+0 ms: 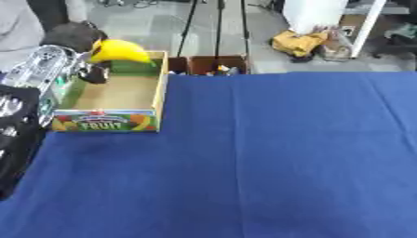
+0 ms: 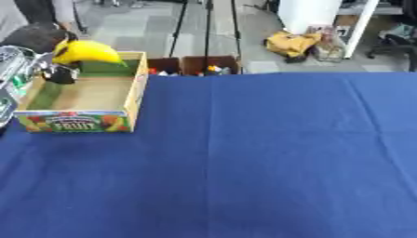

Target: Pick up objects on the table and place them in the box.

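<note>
Nearest you, the blue tablecloth [image 1: 269, 167] lies bare from the near edge across to the right edge, open room on that whole side. At the far left corner stands the box [image 1: 159, 100], its front panel reading "FRUIT" [image 1: 104, 124] among printed fruit pictures. Your left hand [image 1: 75, 39] is above the box's far left corner, fingers curled around a yellow banana [image 1: 120, 50]. The banana's long axis runs left to right, its free tip pointing right and slightly down toward the box's far wall.
</note>
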{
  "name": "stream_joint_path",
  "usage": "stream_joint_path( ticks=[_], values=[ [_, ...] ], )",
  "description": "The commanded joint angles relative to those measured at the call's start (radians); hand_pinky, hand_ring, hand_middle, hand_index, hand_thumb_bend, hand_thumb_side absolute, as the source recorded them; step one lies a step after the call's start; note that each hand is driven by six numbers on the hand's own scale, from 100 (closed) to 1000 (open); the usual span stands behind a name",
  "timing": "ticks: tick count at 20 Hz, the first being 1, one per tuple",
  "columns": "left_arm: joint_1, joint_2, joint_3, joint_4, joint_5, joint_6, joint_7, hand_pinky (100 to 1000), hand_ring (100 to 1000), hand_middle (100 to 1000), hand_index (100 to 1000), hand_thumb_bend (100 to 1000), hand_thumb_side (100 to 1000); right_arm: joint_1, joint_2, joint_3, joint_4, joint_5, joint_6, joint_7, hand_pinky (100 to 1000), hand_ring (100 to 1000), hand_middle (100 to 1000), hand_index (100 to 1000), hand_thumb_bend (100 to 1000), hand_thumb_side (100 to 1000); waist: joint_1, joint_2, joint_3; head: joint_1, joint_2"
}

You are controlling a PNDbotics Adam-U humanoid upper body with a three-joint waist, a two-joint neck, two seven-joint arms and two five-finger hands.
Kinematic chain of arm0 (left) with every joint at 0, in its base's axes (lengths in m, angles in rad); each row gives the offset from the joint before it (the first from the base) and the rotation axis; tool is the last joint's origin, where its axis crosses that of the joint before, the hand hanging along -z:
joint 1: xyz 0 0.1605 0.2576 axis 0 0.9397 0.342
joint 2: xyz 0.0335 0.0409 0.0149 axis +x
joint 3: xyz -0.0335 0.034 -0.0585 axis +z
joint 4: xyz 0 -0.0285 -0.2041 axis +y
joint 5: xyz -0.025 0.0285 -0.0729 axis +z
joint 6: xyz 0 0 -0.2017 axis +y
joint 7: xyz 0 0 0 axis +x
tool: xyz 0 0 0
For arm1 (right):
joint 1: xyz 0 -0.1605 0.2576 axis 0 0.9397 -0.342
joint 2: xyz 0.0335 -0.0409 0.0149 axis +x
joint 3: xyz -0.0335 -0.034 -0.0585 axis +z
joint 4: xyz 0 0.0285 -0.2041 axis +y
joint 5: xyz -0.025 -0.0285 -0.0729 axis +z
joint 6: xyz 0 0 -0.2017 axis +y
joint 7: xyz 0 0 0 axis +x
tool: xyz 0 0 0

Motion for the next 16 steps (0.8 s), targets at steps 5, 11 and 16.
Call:
stream_joint_path(
  ticks=[5,11,16],
  values=[
    [-0.043,-0.015,0.084,0.071,-0.118,0.038,0.057,217,566,641,738,100,169,-0.017,-0.012,-0.006,-0.009,0.009,-0.010,0.001,796,873,781,832,100,1000,-0.002,0.000,-0.018,0.015,-0.033],
    [-0.049,-0.027,0.107,0.095,-0.155,0.038,0.071,237,582,654,747,100,173,-0.017,-0.007,-0.006,-0.009,0.019,-0.011,-0.001,798,873,780,832,100,1000,-0.003,0.016,-0.025,0.020,-0.043],
    [-0.046,-0.031,0.115,0.110,-0.177,0.050,0.063,308,639,684,768,100,189,-0.018,-0.004,-0.006,-0.009,0.023,-0.012,-0.002,798,874,780,832,100,1000,-0.004,0.025,-0.035,0.031,-0.051]
  ],
)
